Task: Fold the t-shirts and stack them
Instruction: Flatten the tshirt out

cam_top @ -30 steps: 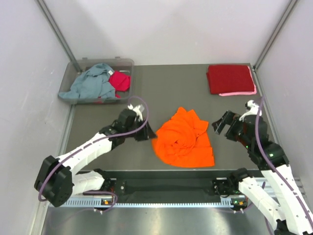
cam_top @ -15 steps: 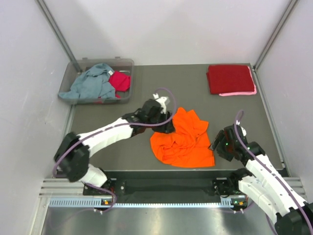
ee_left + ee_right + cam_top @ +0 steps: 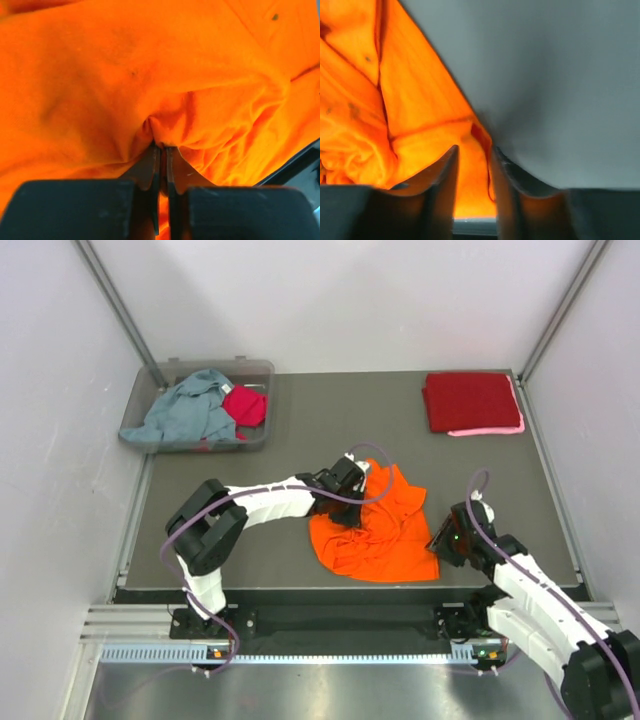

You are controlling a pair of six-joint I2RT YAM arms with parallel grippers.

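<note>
The crumpled bright orange t-shirt point(image 3: 385, 535) lies on the dark mat near the front middle. My left gripper point(image 3: 351, 506) is pressed into its upper left part. In the left wrist view the left gripper point(image 3: 161, 146) is shut on a pinched-up fold of the orange cloth point(image 3: 150, 65). My right gripper point(image 3: 441, 540) sits at the shirt's front right corner. In the right wrist view the right gripper point(image 3: 475, 150) is narrowly open, and the hem of that orange corner point(image 3: 420, 100) lies in the gap between its fingers.
A folded dark red t-shirt point(image 3: 470, 400) lies on a pink one point(image 3: 492, 430) at the back right. The clear plastic bin point(image 3: 255, 368) at the back left holds a grey-blue t-shirt point(image 3: 185, 410) and a magenta one point(image 3: 245, 403). Bare mat point(image 3: 330, 420) lies between them.
My left arm swung right onto the orange shirt and its gripper shut on a fold. My right arm dropped toward the shirt's front right corner while its jaws narrowed.
</note>
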